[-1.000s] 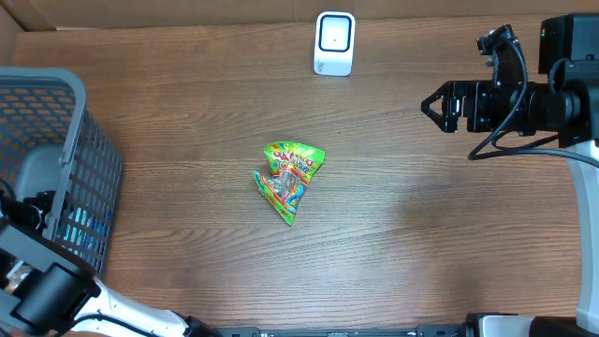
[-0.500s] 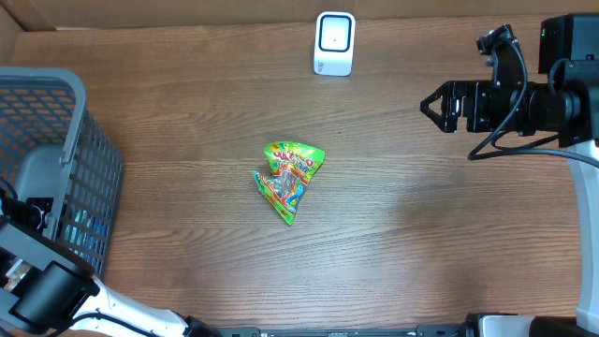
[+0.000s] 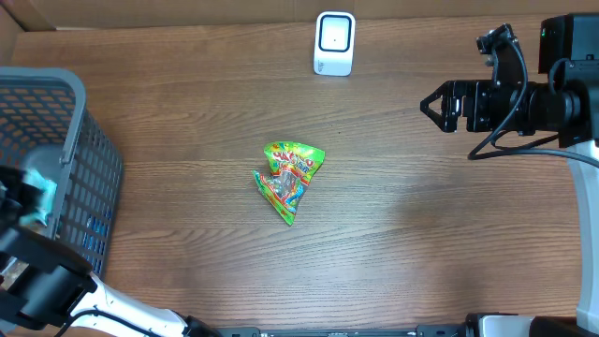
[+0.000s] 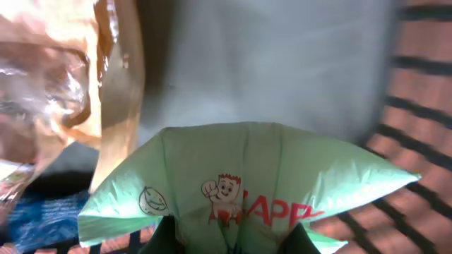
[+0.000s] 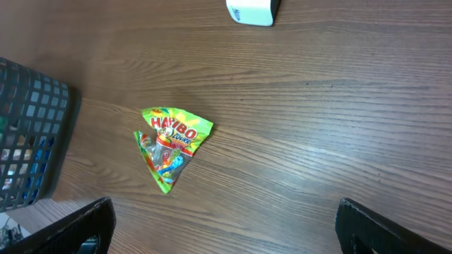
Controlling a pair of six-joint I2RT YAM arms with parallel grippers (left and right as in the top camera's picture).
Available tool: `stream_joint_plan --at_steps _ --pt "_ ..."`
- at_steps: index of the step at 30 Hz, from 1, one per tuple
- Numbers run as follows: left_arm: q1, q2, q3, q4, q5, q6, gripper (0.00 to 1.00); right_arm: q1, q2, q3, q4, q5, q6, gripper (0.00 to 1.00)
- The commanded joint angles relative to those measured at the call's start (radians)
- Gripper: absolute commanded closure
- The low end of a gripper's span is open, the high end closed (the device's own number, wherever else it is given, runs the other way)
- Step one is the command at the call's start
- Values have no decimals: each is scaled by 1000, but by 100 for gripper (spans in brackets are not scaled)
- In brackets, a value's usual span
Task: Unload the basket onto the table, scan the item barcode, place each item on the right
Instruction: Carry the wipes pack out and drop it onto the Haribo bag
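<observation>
The item in hand is a pale green packet (image 4: 247, 176) with a red cartoon figure and red letters. My left gripper (image 4: 229, 243) is shut on its lower edge, inside the grey mesh basket (image 3: 70, 94). Seen from overhead, the packet (image 3: 39, 192) shows as a pale patch at the left gripper (image 3: 23, 201) near the basket's rim. The white scanner (image 3: 334, 42) stands at the table's far edge, also in the right wrist view as the scanner (image 5: 251, 10). My right gripper (image 3: 430, 106) hovers open at the far right, holding nothing, fingers wide apart (image 5: 226, 226).
A green and yellow Haribo bag (image 3: 288, 178) lies flat mid-table, and the right wrist camera sees this bag (image 5: 169, 144) too. In the basket lie a clear brownish wrapper (image 4: 63, 77) and a blue pack (image 4: 35, 212). The basket's mesh wall (image 4: 427, 65) is close on the right of the held packet.
The left gripper has shut on the pale green packet and raised it in the basket, so it now shows from overhead. The right arm and the Haribo bag have not moved.
</observation>
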Motion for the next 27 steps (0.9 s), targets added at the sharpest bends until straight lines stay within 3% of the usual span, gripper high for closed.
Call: stream_joint_plan --at_steps 1,6,10,15,20,23,27 --pt "-6 -45 230 -75 71 71 96 0 -8 0 3 -9 -1 0" --pt "-35 -117 500 -195 177 153 95 0 -8 0 0 -8 -1 0" --pt "-106 -199 614 -248 226 209 91 0 -8 0 10 -8 -1 0" --pt "-351 -323 610 -248 220 264 82 0 -8 0 14 -8 -1 0" --pt "-651 -335 587 -248 194 263 82 0 -8 0 13 -8 0 0" --pt "-878 -324 469 -248 79 250 83 0 -8 0 7 -8 3 0" --pt "-1040 -293 300 -235 -10 217 83 0 -8 0 3 -8 3 0"
